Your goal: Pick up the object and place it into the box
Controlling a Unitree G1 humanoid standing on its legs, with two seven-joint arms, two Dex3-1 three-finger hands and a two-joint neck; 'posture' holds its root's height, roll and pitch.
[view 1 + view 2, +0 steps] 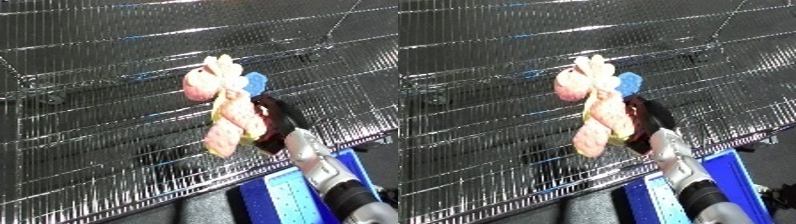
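The right hand (271, 127), fingers curled round the pink plush toy (224, 107), is holding it over the wire shelf (89, 125).

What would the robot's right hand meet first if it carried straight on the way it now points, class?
Probably the wire mesh of the shelf: the right hand, holding the plush toy, points up and forward over it, though depth is unclear.

Two head-mounted eyes look down, close over a wire-mesh shelf.

Both views face steeply downward onto the shelf's mesh (107, 125), which fills most of each frame. They share nearly the same scene; the right hand (271, 131) and its plush toy (222, 110) sit nearer the centre-left in the right eye view.
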